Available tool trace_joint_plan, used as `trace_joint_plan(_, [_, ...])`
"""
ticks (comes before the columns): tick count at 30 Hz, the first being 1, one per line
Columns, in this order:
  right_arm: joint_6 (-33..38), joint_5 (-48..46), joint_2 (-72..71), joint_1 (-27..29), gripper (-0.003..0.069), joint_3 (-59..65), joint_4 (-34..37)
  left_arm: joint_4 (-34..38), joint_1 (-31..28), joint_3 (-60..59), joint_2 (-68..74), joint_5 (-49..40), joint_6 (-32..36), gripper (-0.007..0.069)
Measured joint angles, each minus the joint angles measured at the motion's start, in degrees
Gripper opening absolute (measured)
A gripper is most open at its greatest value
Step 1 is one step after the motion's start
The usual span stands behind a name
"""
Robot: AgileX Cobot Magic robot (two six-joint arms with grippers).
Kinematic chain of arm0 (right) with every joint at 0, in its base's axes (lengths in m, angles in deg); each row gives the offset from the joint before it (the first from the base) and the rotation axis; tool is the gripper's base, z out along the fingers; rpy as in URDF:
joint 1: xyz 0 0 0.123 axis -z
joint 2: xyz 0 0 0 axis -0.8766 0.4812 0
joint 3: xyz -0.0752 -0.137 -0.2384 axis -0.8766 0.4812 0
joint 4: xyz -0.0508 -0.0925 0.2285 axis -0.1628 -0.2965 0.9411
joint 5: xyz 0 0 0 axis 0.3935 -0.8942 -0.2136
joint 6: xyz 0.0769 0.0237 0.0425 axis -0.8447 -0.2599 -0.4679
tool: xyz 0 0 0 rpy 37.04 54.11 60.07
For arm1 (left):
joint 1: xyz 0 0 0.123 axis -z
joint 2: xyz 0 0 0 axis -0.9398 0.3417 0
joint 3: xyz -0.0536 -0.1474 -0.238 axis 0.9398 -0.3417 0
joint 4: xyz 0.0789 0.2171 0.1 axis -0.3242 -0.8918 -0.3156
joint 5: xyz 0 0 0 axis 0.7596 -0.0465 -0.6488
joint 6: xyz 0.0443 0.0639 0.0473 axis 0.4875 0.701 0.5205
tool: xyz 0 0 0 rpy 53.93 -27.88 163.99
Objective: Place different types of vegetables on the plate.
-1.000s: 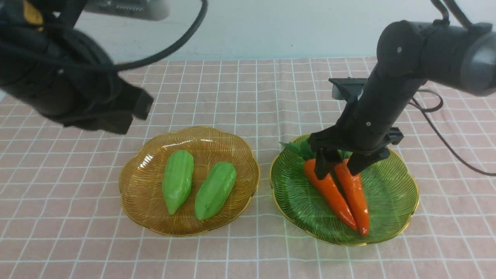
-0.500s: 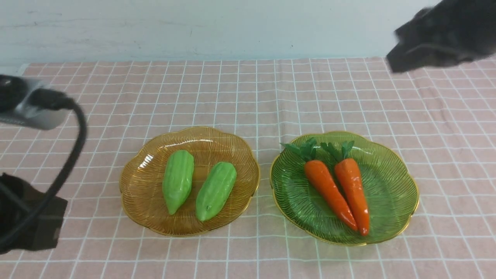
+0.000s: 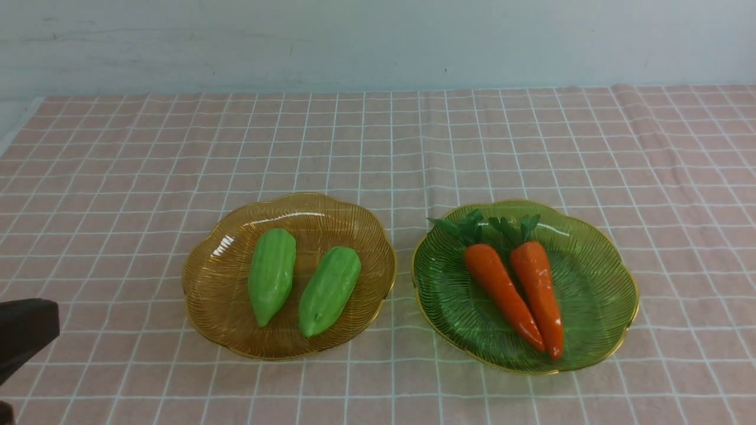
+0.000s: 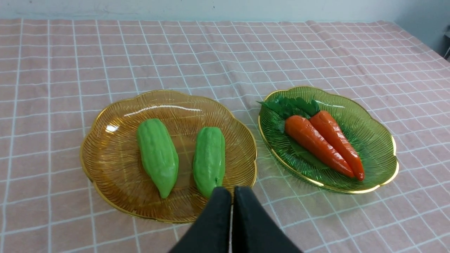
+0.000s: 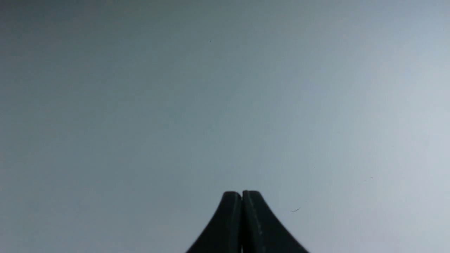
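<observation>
Two light-green ridged gourds (image 3: 271, 274) (image 3: 329, 289) lie side by side on an amber glass plate (image 3: 201, 277). Two orange carrots (image 3: 502, 289) (image 3: 538, 286) with green tops lie on a green glass plate (image 3: 602, 295) to its right. In the left wrist view, my left gripper (image 4: 232, 189) is shut and empty, hovering off the near rim of the amber plate (image 4: 105, 154), short of the nearer gourd (image 4: 209, 160). My right gripper (image 5: 242, 192) is shut and empty, facing a plain grey wall; it is out of the front view.
A pink checked cloth (image 3: 378, 141) covers the table up to a pale wall at the back. A dark part of my left arm (image 3: 23, 330) shows at the front left corner.
My right arm has lifted off the carrots and left the front view. My left arm has drawn back to the front left corner. The vegetables stay on their plates.
</observation>
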Motion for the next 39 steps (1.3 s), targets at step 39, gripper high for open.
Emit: trace_joint_plan(39, [0.11, -1.98, 0.0, 0.0, -0.0015, 0.06, -0.14, -11.24, -16.95, -40.16, -23.52, 19.29, 10.84, -0.0004])
